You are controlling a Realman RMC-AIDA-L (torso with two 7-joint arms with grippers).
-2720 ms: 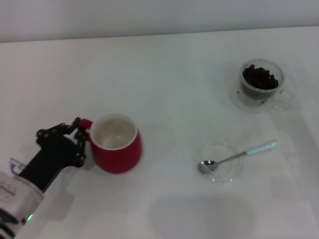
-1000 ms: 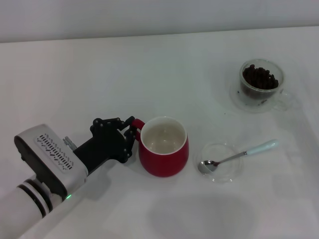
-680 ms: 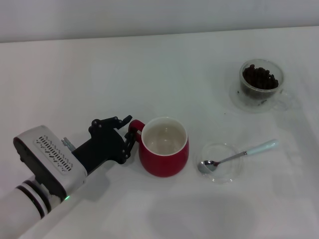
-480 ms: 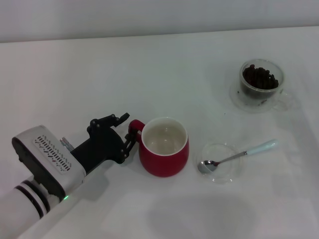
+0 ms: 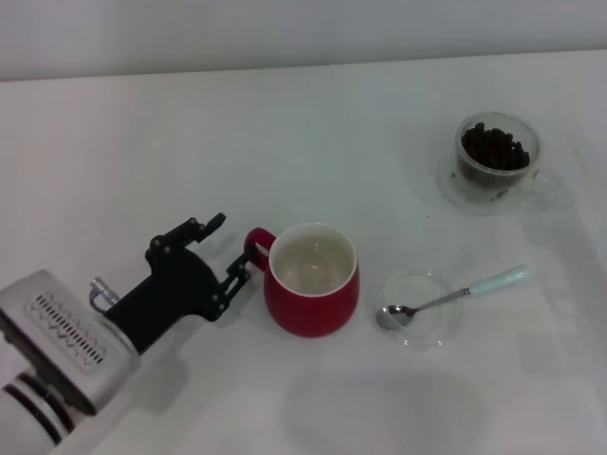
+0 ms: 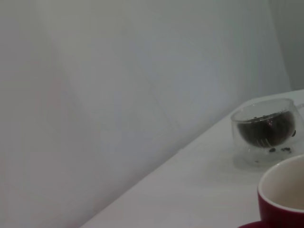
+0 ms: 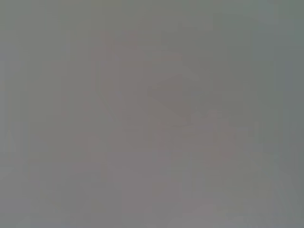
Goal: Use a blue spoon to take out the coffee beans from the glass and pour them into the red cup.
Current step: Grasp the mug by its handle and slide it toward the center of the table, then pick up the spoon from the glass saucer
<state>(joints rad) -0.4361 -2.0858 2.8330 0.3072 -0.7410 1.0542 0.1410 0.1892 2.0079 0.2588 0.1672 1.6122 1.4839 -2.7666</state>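
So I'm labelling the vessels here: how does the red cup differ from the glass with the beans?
The red cup is opaque red with a white inside, while the glass is clear. The red cup is empty; the glass holds a heap of dark coffee beans. The red cup is the bigger of the two and stands near the left gripper, whose jaws are open; the glass stands far off to the right. Both stand upright and have a side handle.

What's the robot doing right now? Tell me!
Left hand open, beside the red cup handle, off it. Right hand not in view. Blue spoon untouched on glass dish; coffee beans in glass. Nothing blocking.
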